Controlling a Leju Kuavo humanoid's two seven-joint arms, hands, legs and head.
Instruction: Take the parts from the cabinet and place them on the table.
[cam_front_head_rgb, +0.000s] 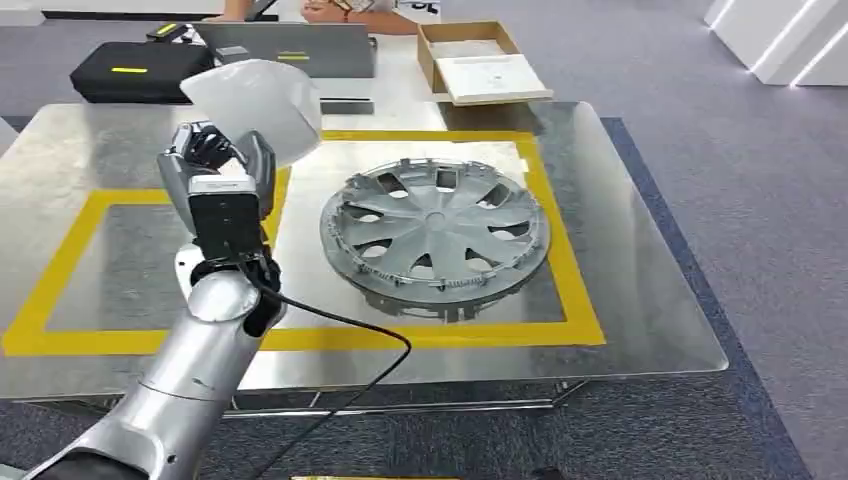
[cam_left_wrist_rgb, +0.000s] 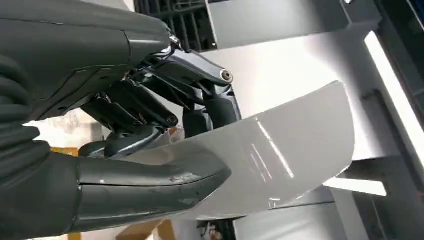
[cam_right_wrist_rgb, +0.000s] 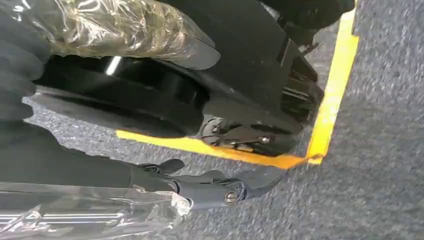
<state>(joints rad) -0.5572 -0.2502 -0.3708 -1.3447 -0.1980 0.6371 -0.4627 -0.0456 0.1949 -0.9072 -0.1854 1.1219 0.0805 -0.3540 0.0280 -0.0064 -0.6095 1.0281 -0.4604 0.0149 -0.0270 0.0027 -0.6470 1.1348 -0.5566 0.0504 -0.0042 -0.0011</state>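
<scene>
While gripped in the left hand's (cam_front_head_rgb: 215, 165) fingers (cam_left_wrist_rgb: 210, 107), a smooth, curved white panel (cam_front_head_rgb: 262, 105) above the table (cam_front_head_rgb: 640, 290); right hand's (cam_right_wrist_rgb: 150, 180) grip unclear.

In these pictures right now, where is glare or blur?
Head view: sharp, with soft glare on the metal table. Left wrist view: bright streaks reflect on the white panel the left hand holds. Right wrist view: the carpet looks blurred.

Wheel cover (cam_front_head_rgb: 435, 228) (silver) on table (cam_front_head_rgb: 640, 300)
</scene>
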